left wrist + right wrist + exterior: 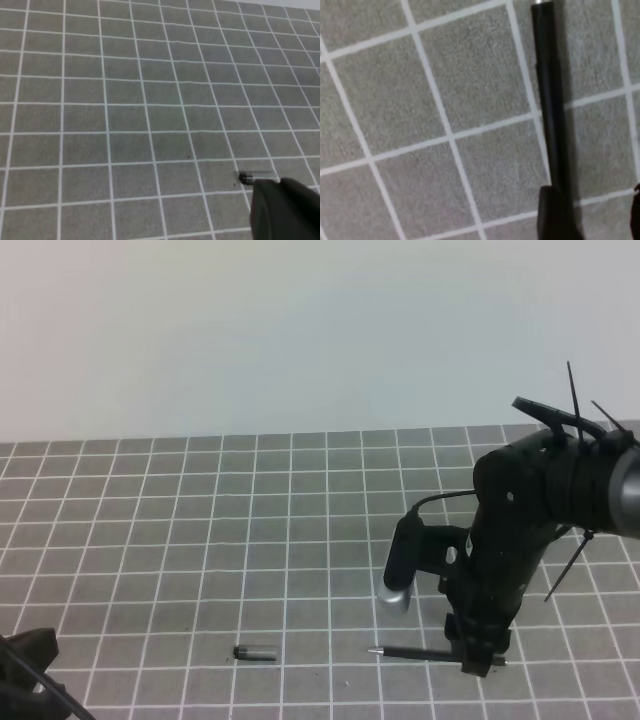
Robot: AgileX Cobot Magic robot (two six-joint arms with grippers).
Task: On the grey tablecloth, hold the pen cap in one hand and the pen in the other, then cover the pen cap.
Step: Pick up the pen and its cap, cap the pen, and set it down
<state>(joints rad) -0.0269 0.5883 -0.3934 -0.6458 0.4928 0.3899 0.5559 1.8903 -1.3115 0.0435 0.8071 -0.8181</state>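
Two small black items down flat on the grey tablecloth [200, 540], both close to its near edge and in one row of grid squares. Over toward the left of that row, the pen cap [255, 652], lying on its side, touching nothing. Well apart from it, further toward the right edge, the pen [410, 652], lying flat too, silvery tip aimed left at the cap.

Down over the rear end of the pen, the right gripper [478, 660], lowered right to the cloth. Up close in the right wrist view: pen [550, 100] running straight up a grid line, one dark finger [557, 220] right at its barrel, the other barely peeking in at the right border, a wide stretch of cloth between. Jaws spread, then, released, not clamped on the pen. Resting on the cloth on its own weight.

Over at the near left corner, only a dark sliver of the left arm in the high view. From the left wrist view, the left gripper [265, 200] low in the right corner, jaws clenched on nothing, with the cap [245, 178] just past its tip on the cloth, hard to tell whether touching.
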